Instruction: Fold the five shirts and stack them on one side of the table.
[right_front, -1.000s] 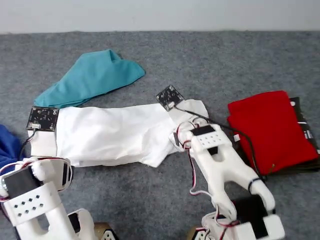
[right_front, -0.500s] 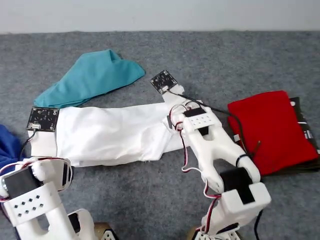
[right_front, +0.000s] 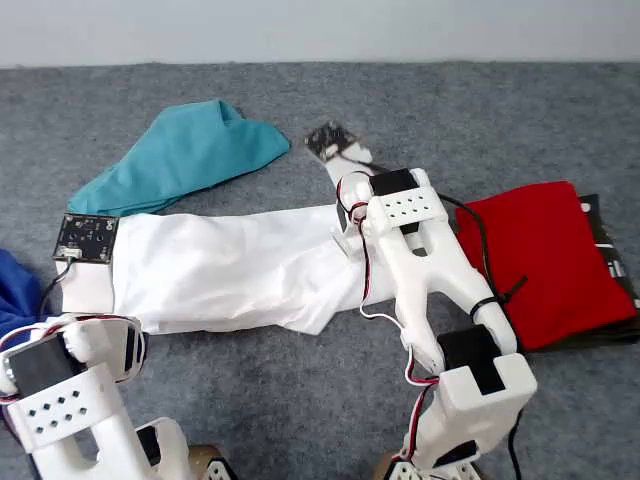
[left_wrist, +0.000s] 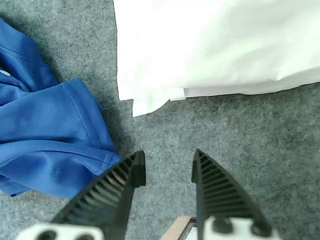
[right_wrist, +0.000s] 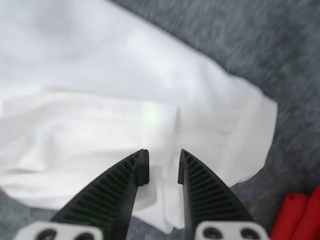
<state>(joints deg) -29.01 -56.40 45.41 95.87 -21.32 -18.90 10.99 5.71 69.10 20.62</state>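
We judge the white shirt (right_front: 230, 268) mid-fold: it lies under our right end effector (right_wrist: 161, 161), jaws slightly apart and empty. Next, we pinch its edge. Our left end effector (left_wrist: 168, 167) is spread, just short of it.

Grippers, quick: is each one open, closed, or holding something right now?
Left gripper: open, empty, above the table beside the blue shirt.
Right gripper: open, empty, above the white shirt.

You're at a robotics test bench: grey felt-covered table (right_front: 500, 110), bare pale wall (right_front: 320, 30) behind, exposed servo wires (right_front: 365, 285) on the right arm (right_front: 440, 280).
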